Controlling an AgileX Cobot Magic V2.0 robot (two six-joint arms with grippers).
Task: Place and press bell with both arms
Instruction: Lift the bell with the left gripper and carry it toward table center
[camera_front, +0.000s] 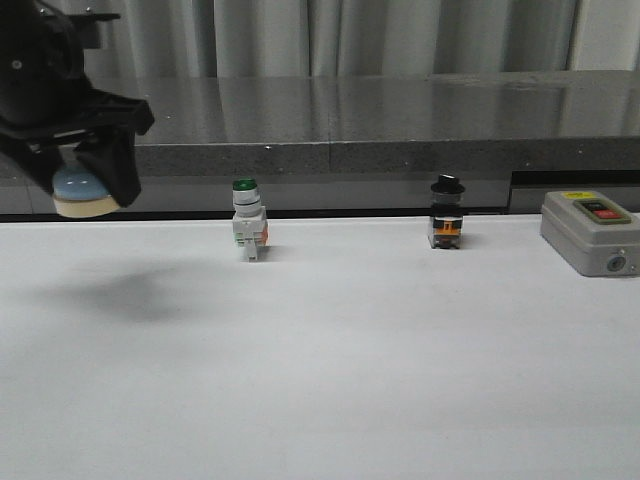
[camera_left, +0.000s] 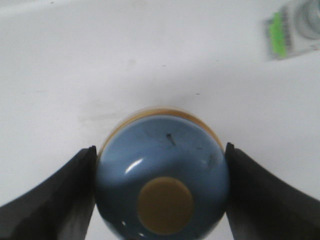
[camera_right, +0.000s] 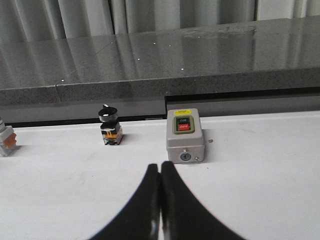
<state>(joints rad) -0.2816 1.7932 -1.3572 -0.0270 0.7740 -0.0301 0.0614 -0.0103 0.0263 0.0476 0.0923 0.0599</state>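
From the front, the left gripper (camera_front: 88, 185) hangs above the white table (camera_front: 320, 370) at the far left, its black jaws closed around the bell (camera_front: 84, 192), whose light-blue dome and cream base show between them; the bell is held clear of the tabletop, with a soft shadow lying below it. Further right along the back of the table stand a green-capped switch (camera_front: 248, 232), a black-capped switch (camera_front: 447, 213) and a grey button box (camera_front: 591, 231), all well apart from the bell. In the left wrist view the bell (camera_left: 162, 172) fills the space between the two black fingers (camera_left: 55, 195), which press against opposite sides of the dome, the cream knob facing the camera; the green-capped switch (camera_left: 292, 30) is blurred near one corner. In the right wrist view the right gripper (camera_right: 160, 200) has its jaws pressed together, holding nothing, over the table just short of the grey button box (camera_right: 184, 136), with the black-capped switch (camera_right: 110, 126) beside it.
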